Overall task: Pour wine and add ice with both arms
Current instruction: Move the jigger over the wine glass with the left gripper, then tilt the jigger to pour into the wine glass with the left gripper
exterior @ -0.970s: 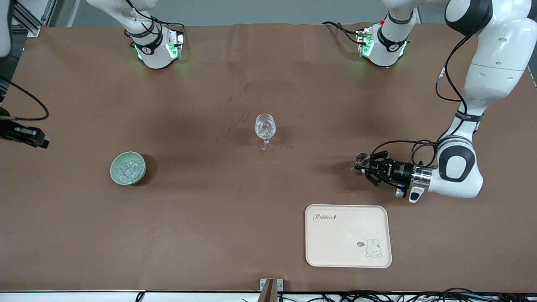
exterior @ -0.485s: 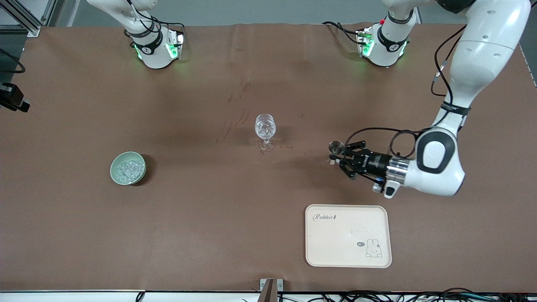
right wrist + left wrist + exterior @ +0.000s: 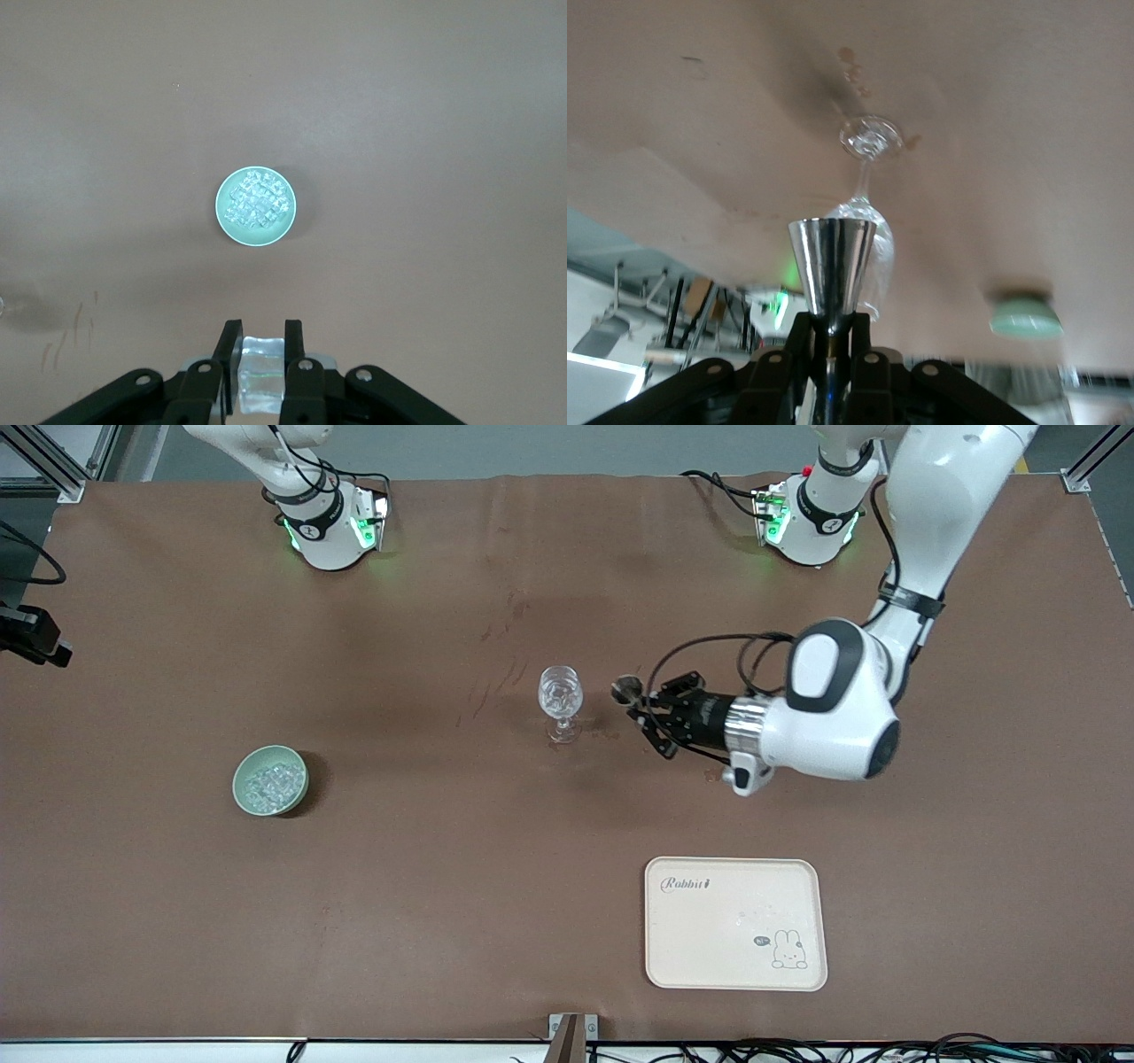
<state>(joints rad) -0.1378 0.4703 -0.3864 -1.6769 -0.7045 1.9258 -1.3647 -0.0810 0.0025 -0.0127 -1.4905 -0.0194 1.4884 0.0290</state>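
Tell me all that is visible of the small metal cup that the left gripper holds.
The metal cup is small, shiny and silver-coloured, cone-shaped, wide at its open mouth and narrow at its base. The left gripper is shut on that narrow base, so the cup hangs in the air. In the front view it is beside the wine glass, toward the left arm's end of the table, not touching it. Its contents cannot be seen.
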